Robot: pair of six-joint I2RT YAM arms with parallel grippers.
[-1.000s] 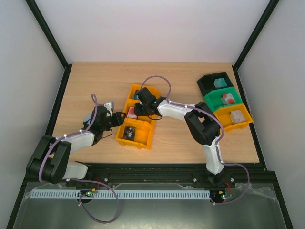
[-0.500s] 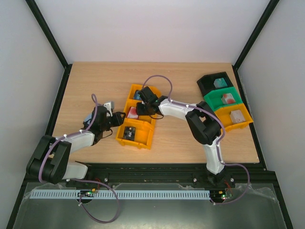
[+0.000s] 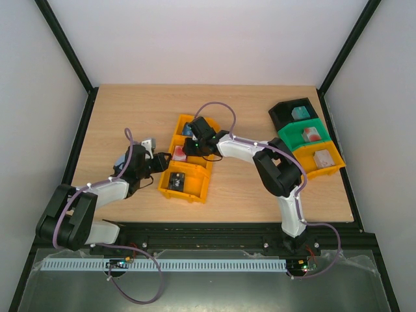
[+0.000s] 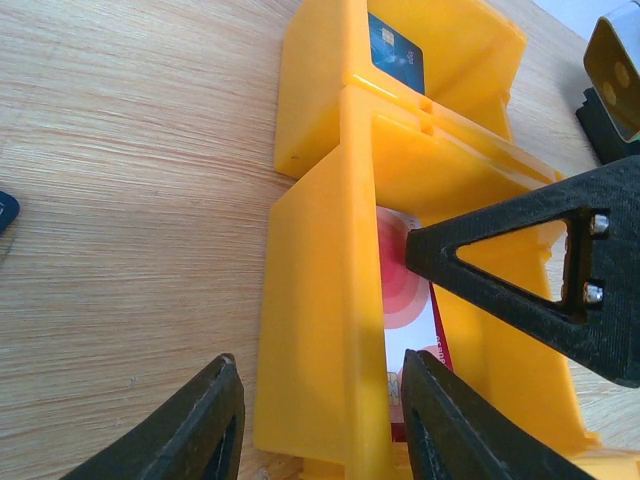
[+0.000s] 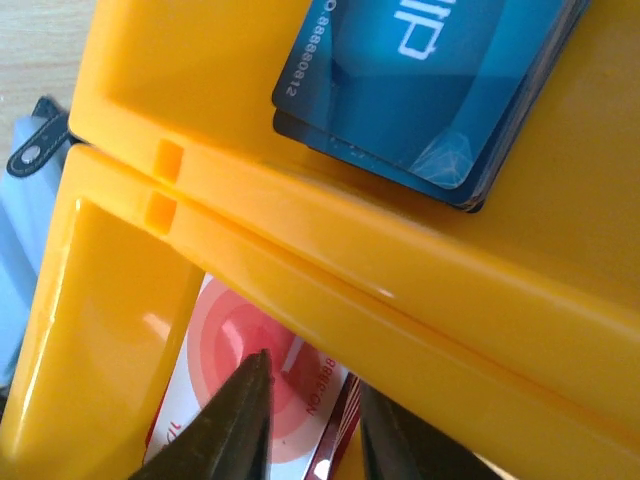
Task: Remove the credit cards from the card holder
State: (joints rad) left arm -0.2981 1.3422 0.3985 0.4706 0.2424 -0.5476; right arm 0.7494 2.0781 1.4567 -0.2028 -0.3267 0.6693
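Right tool (image 5: 312,380) narrowly apart over the red card (image 5: 235,350) in the middle compartment of the yellow bin (image 4: 310,300); blue cards (image 5: 430,80) in the far one; left tool (image 4: 320,358) straddles the bin's side wall, cannot tell whether clamped; card holder (image 5: 20,250) on the bench (image 3: 130,110) beside the bin

Blue credit cards (image 5: 420,80) lie stacked flat in the far compartment of the yellow bin (image 5: 300,260). A red-and-white card (image 5: 240,370) lies in the middle one, a dark card (image 3: 175,182) in the near one. The card holder (image 5: 15,240) (light blue inside showing, dark tab at its edge) lies just beside the bin.
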